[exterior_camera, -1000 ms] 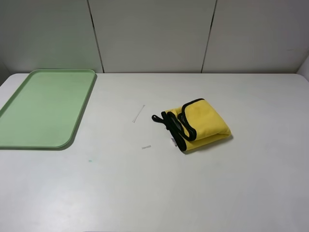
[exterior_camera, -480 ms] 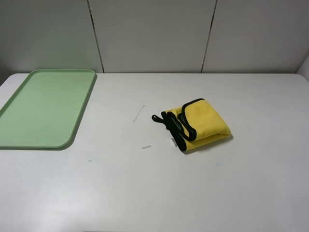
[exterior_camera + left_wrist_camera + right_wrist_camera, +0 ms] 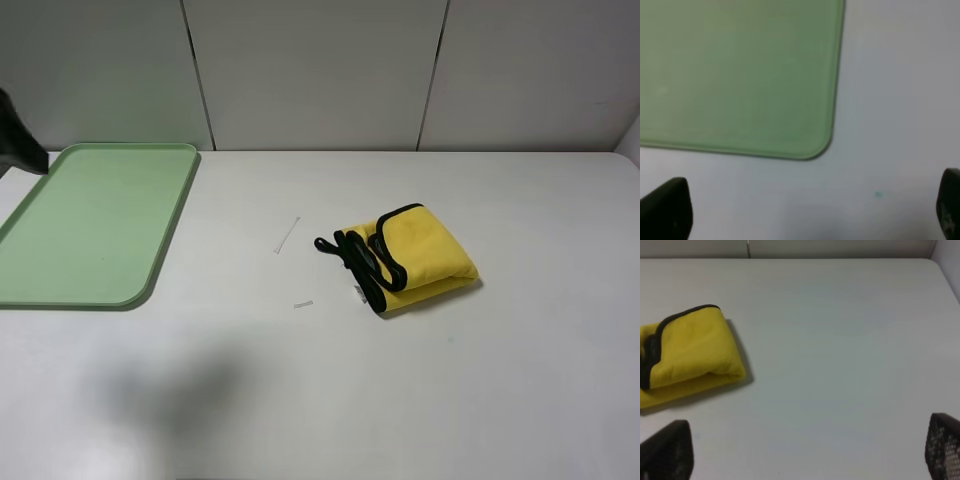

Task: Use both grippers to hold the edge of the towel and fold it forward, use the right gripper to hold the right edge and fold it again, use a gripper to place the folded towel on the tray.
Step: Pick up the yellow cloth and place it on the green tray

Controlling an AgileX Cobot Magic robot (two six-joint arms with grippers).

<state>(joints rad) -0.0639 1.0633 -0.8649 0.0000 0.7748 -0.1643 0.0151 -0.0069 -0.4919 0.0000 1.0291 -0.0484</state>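
Observation:
The yellow towel (image 3: pixel 415 258) lies folded into a thick bundle on the white table, right of the middle. Its black edge (image 3: pixel 385 262) bunches on its left side. The towel (image 3: pixel 690 350) also shows in the right wrist view, beyond my right gripper (image 3: pixel 805 450), which is open and apart from it. The pale green tray (image 3: pixel 95 225) sits empty at the far left. My left gripper (image 3: pixel 807 210) is open above the table, just off the tray's rounded corner (image 3: pixel 815 147). A dark part of the left arm (image 3: pixel 18 140) shows at the left border.
Two small white strips (image 3: pixel 288 235) (image 3: pixel 303 304) lie on the table between tray and towel. A tiny teal spot (image 3: pixel 878 194) marks the table near the tray's corner. A soft shadow (image 3: pixel 170 390) covers the front left. Grey wall panels close off the back.
A dark part of the left arm has come into view at the left border, and a shadow has spread over the front left of the table. The towel has not moved.

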